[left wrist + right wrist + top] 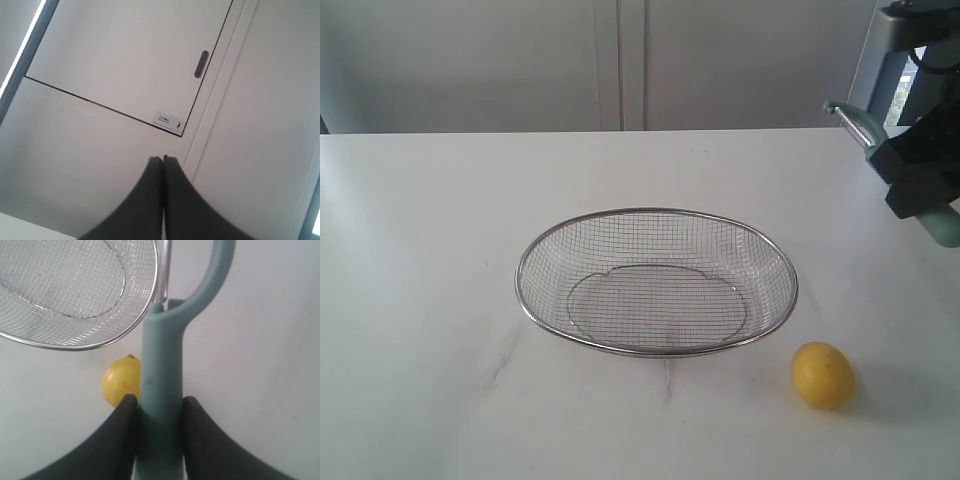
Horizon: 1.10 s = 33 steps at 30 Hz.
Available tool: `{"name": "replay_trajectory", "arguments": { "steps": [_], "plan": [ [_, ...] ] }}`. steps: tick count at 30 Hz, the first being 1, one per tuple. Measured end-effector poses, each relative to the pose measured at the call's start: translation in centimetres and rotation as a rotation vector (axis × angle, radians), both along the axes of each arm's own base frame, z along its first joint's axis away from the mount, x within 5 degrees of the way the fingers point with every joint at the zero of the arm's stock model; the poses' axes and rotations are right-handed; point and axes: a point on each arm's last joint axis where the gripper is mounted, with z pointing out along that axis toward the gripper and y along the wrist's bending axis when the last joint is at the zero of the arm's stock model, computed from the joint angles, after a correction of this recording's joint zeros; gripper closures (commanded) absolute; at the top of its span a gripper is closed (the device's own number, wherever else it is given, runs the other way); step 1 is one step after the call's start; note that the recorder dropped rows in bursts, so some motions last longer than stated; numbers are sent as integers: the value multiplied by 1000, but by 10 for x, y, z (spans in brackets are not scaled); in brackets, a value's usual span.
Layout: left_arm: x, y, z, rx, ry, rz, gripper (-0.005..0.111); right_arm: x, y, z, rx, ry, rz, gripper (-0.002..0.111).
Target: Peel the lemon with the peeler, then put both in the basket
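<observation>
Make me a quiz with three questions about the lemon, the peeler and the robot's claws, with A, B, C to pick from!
1. Where is the lemon?
A. On the table, beside the basket
B. Inside the basket
C. In a claw

2. What colour is the handle of the peeler?
A. Red
B. Black
C. Pale teal-green

3. What is the right claw doing?
A. Standing open and empty
B. Gripping the peeler
C. Gripping the lemon

Answers:
1 A: the lemon sits on the tabletop, outside the basket's rim.
2 C: the right wrist view shows the handle up close, and it is pale teal-green.
3 B: the claw clamps the handle from both sides, and the lemon lies on the table beyond it.
</observation>
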Motion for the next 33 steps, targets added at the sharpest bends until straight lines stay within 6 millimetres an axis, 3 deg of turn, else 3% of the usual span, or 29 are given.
{"name": "replay_trajectory", "arguments": {
  "steps": [5, 13, 19, 25, 30, 33],
  "plan": [
    [-1, -4, 2, 61, -3, -17, 107, 0, 0, 0, 0, 0, 0, 108],
    [2, -14, 53, 329, 0, -4, 107, 0, 0, 0, 0, 0, 0, 108],
    [34, -25, 82, 473, 179, -112, 107, 0, 0, 0, 0, 0, 0, 108],
    [77, -34, 82, 480, 443, -293, 107, 0, 0, 0, 0, 0, 0, 108],
    [99, -45, 81, 503, 515, -457, 107, 0, 0, 0, 0, 0, 0, 108],
    [108, -48, 101, 522, 476, -460, 107, 0, 0, 0, 0, 0, 0, 108]
  ]
}}
